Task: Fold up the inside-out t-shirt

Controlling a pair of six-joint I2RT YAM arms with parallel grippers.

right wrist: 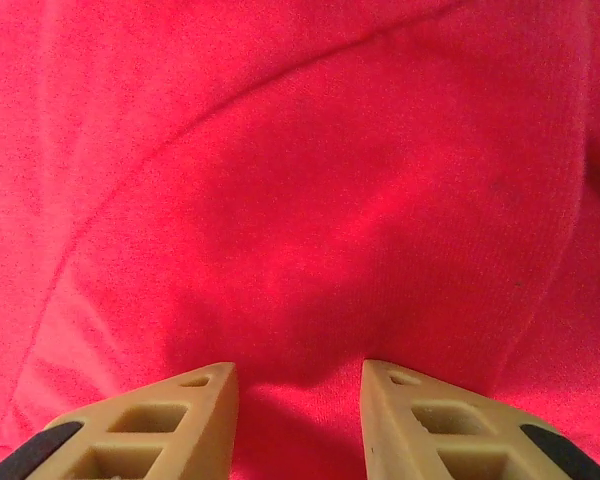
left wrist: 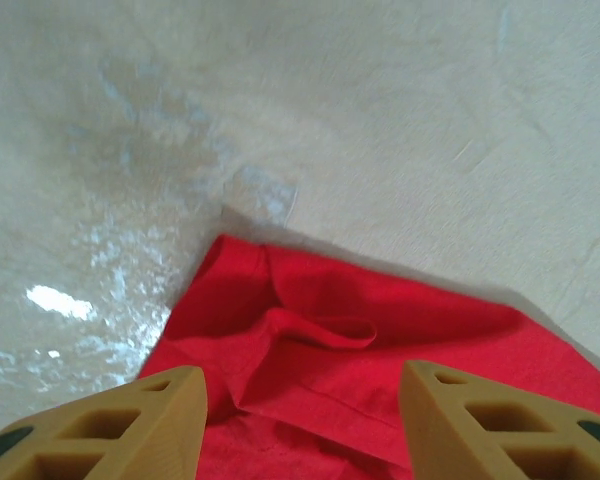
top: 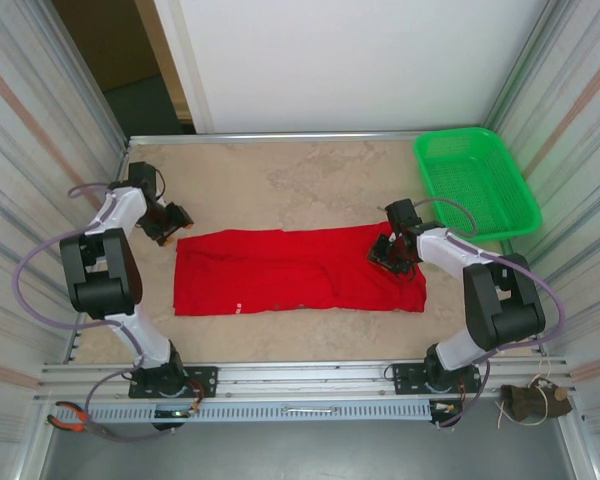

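The inside-out t-shirt (top: 290,272) lies on the table as a long, flat red band running left to right, with small white marks near its front edge. My left gripper (top: 170,222) hovers at the band's far left corner, open. In the left wrist view its tan fingers (left wrist: 170,420) stand wide apart over a rumpled corner fold (left wrist: 320,330), holding nothing. My right gripper (top: 388,255) is low over the band's right end, open. In the right wrist view red cloth (right wrist: 310,200) lies flat below and between its fingers (right wrist: 410,420), not pinched.
A green plastic mesh basket (top: 475,180) stands at the back right corner. Striped curtains close in both sides. Bare beige tabletop (top: 280,180) stretches behind the shirt, and a narrower strip lies in front of it.
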